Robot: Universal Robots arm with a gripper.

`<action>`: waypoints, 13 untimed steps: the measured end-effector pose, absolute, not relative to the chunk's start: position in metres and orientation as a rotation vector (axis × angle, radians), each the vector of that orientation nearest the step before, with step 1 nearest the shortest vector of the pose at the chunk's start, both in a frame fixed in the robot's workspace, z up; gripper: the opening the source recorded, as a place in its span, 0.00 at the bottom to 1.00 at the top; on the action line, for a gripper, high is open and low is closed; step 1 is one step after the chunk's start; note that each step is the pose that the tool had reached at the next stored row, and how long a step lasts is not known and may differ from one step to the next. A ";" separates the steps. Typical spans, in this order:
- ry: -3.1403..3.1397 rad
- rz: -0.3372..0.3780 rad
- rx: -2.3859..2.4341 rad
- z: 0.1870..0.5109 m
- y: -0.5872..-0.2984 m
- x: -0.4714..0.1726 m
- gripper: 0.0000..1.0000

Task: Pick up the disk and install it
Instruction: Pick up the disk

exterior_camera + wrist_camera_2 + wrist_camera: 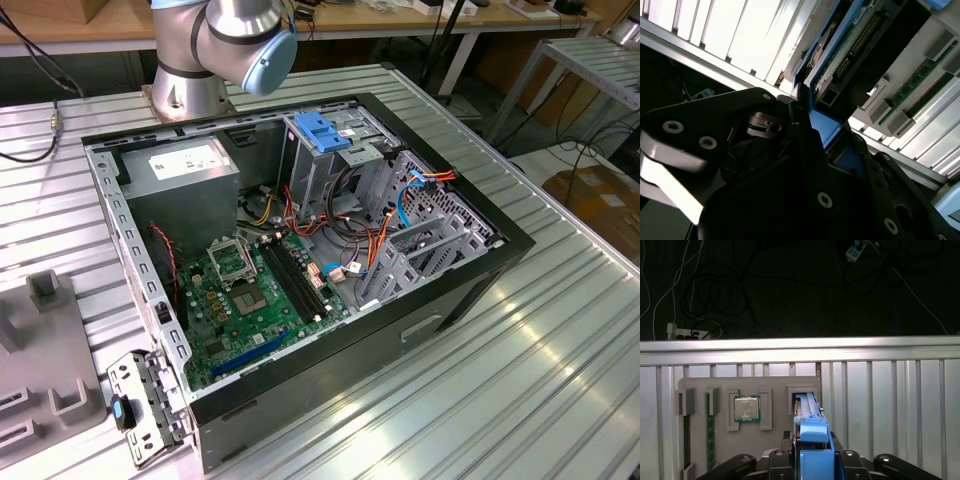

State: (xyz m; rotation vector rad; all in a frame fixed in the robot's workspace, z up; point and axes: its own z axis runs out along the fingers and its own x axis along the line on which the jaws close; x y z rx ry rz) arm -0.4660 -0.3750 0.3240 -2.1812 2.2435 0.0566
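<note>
While the claw [814, 447] sat closed on the near end of the disk [807, 405], we saw that disk standing on edge in a slot of the grey tray [700, 385] on the table [890, 390]. Its long axis ran straight out from the claw along the slot.

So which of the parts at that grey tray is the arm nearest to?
The disk, blue-railed and edge-on, clasped in the end effector. The square chip and green memory sticks lie in their own slots apart.
</note>
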 end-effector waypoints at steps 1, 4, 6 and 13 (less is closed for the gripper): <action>2.243 0.057 -2.181 0.325 -0.375 -0.466 0.37; 2.243 0.057 -2.181 0.328 -0.375 -0.466 0.37; 2.243 0.057 -2.181 0.330 -0.375 -0.466 0.37; 2.243 0.057 -2.181 0.341 -0.375 -0.466 0.37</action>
